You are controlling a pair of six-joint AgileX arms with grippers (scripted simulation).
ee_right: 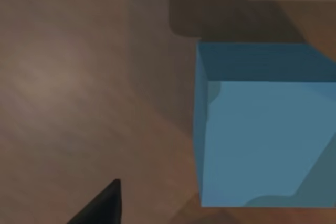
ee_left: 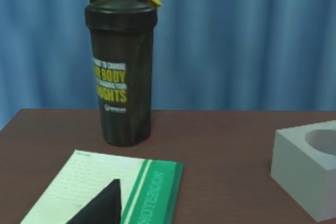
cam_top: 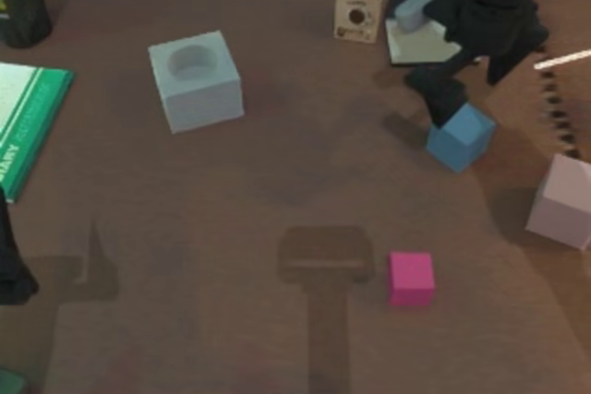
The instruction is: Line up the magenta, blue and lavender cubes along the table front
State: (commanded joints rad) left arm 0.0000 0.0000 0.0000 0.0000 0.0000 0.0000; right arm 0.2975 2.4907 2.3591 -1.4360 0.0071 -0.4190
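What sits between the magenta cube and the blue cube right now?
Nothing: in the top view only bare table and shadow separate the magenta cube from the blue cube, where the right end effector hovers.

Overhead view, wrist views low — close

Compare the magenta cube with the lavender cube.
The magenta cube is bright pink and clearly smaller; the lavender cube is pale and the bigger of the two. The magenta cube sits near the table's front middle, fully in view; the lavender cube lies at the top view's right edge, partly cut off. Both are plain matte cubes resting on the table, untouched by any gripper.
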